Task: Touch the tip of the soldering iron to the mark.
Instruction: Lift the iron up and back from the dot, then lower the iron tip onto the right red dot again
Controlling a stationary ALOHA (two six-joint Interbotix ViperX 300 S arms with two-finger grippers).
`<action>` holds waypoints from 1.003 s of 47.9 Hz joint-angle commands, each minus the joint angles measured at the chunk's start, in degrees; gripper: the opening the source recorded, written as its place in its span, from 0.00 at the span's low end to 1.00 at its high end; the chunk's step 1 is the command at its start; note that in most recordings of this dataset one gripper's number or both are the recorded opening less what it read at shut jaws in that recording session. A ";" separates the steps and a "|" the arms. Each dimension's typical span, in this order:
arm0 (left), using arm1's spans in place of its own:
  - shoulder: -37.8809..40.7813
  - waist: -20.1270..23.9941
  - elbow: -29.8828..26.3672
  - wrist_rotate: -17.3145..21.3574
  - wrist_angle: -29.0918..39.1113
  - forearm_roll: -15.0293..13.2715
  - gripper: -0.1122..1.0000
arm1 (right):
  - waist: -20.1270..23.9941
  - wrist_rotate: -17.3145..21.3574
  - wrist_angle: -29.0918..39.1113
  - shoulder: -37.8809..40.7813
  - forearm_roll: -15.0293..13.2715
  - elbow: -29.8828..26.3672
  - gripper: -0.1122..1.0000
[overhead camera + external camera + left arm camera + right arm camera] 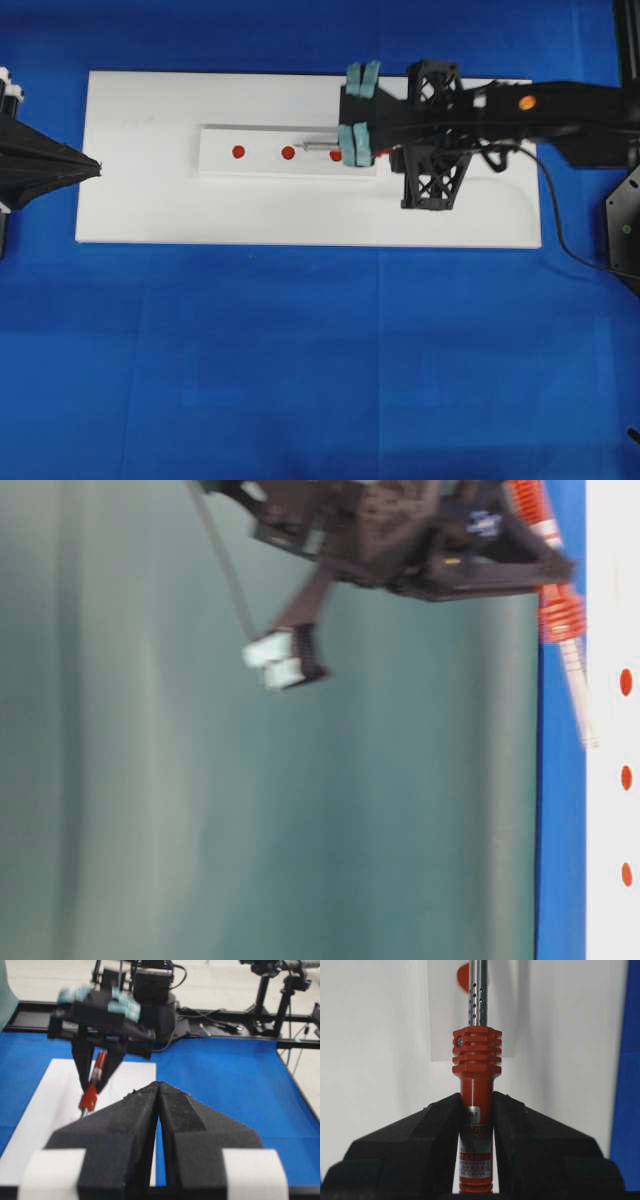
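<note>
Overhead view: right gripper (357, 150) reaches in from the right over the white board (150, 200), pinching the soldering iron (322, 146) by its handle. Silver shaft points left along the raised white strip (215, 160), tip ending just right of the middle red dot (288, 152); whether it touches the strip, cannot tell. Third dot (337, 154) sits just left of the gripper, left dot (238, 152) well clear. Black cord (560, 225) trails off the board's right edge onto the blue surface (300, 380).

Right wrist view: black fingers (430, 1130) clamp the orange-red handle below the ribbed collar; shaft runs up and away over a red dot (463, 976).

Left gripper (95, 168) parked at the board's left edge, fingers pressed together, nothing held; left wrist view shows the two black fingers (125, 1135) meeting at a seam.

Open room: wide bare board between left gripper and strip, and along the board's near and far margins. Blue surface is open on the near side. Table-level view is blurred; iron (565, 630) hangs angled near the board edge, with three dots visible.
</note>
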 commanded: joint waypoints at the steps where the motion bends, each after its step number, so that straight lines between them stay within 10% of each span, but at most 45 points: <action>1: 0.18 -0.09 -0.88 0.00 -0.62 0.09 0.10 | 0.09 0.00 1.49 -4.75 -0.26 -2.46 0.16; 48: 0.18 -0.09 -0.88 0.00 -0.70 0.09 0.10 | 0.44 -0.53 11.43 -12.83 -1.58 -8.00 0.16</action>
